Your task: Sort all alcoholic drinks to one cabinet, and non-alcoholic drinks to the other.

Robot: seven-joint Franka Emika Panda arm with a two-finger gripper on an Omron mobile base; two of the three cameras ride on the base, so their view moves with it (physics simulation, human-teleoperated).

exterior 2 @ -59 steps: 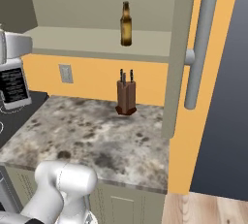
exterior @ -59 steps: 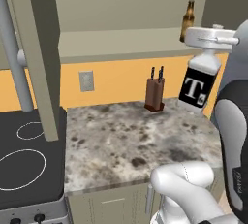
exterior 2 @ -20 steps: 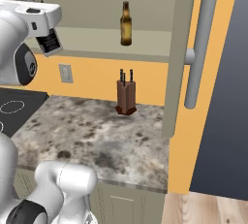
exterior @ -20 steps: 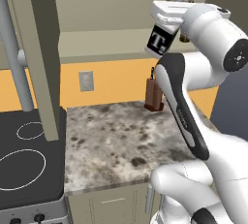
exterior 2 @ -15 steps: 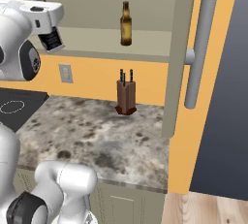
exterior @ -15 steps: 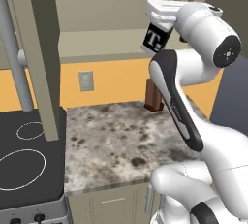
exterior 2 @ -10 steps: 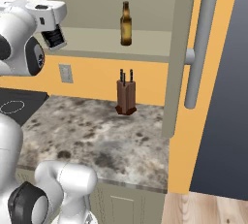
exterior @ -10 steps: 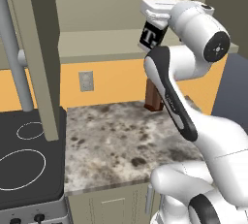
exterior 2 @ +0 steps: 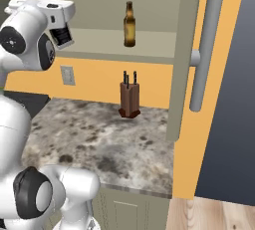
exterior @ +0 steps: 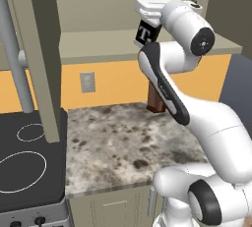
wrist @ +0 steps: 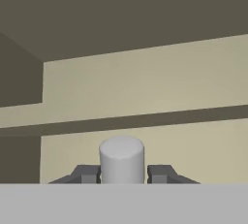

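Observation:
My gripper [exterior: 149, 20] is shut on the pale neck of the square clear bottle [exterior: 146, 32] with a black "T" label, one of the alcoholic drinks. The bottle [exterior 2: 62, 35] hangs tilted below the hand, in front of the open upper cabinet's shelf [exterior: 98, 47]. In the hand view the pale neck [wrist: 121, 158] sits between my fingers [wrist: 87, 173], facing the cabinet interior. The brown beer bottle [exterior 2: 129, 25] stands upright on the same shelf, further right. Non-alcoholic drinks are out of view.
A knife block [exterior 2: 129, 100] stands on the speckled counter [exterior: 118, 142] against the orange wall. Open cabinet doors with long grey handles hang at the left [exterior: 15, 59] and the right [exterior 2: 204, 50]. A black stove [exterior: 24, 172] lies left of the counter.
The arm has carried the "T" bottle leftward in the left base view and closer to the cabinet shelf. The grip on it stayed shut.

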